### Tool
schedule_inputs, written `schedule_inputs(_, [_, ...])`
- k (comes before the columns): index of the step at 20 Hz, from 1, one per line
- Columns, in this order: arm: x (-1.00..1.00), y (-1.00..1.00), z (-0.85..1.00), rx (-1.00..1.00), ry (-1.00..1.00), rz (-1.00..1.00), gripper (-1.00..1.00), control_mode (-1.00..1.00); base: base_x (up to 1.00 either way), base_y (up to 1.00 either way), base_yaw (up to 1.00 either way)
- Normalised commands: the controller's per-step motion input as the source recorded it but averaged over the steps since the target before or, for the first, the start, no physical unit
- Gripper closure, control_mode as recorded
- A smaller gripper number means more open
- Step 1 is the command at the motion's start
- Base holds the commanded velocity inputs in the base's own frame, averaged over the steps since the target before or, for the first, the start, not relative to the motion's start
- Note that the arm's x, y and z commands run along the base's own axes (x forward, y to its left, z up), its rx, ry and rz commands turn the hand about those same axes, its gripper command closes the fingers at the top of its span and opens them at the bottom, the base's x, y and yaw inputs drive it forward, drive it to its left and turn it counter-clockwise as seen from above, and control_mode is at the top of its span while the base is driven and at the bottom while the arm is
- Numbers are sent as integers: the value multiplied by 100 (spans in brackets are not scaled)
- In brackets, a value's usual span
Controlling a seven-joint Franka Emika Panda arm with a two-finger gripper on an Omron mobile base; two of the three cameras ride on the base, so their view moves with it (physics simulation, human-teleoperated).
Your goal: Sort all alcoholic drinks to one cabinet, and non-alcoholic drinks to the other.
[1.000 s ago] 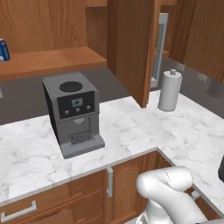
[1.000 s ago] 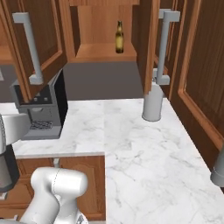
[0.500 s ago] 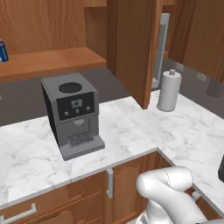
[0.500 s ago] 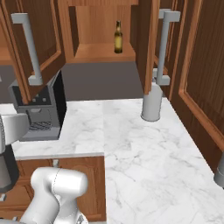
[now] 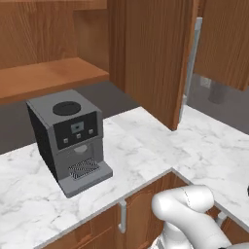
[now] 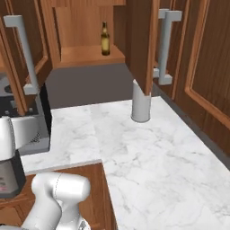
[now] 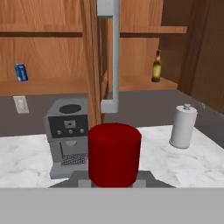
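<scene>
The end effector (image 6: 9, 157) is drawn in narrow, and judging by the hand view it is holding a red cylindrical item, which stands upright right in front of the camera with the grey fingers just below; they show on both sides of its base, but how firm the hold is I cannot tell. Straight ahead hangs an open cabinet door (image 7: 92, 61) with its long grey handle (image 7: 109, 57), and the red item could knock against either on the way up to a shelf. The beer bottle (image 7: 156, 66) stands on the right-hand cabinet shelf, so this one belongs beside it only if it is alcoholic; coming in carelessly could tip that slim bottle over. Heading left instead would put it with the blue can (image 7: 20, 72), mixing the two sorts if it is alcoholic. Below, the coffee machine (image 7: 68, 131) and a pale grey cylinder (image 7: 183, 126) stand on the marble countertop (image 6: 157, 148), in the way of a low swing. No writing can be read: the beer's yellow label, the can's white mark and the machine's small display are too small.
</scene>
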Motion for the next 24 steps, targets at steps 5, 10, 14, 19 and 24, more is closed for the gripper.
schedule_inputs(5, [0,0,0,0,0,0,100,100,82,-11,-45])
schedule_inputs(10, [0,0,0,0,0,0,100,100,81,-30,-27])
schedule_inputs(14, [0,0,0,0,0,0,100,100,85,-56,0])
schedule_inputs(19, [0,0,0,0,0,0,100,100,87,-66,17])
schedule_inputs(24, [0,0,0,0,0,0,100,100,85,-79,27])
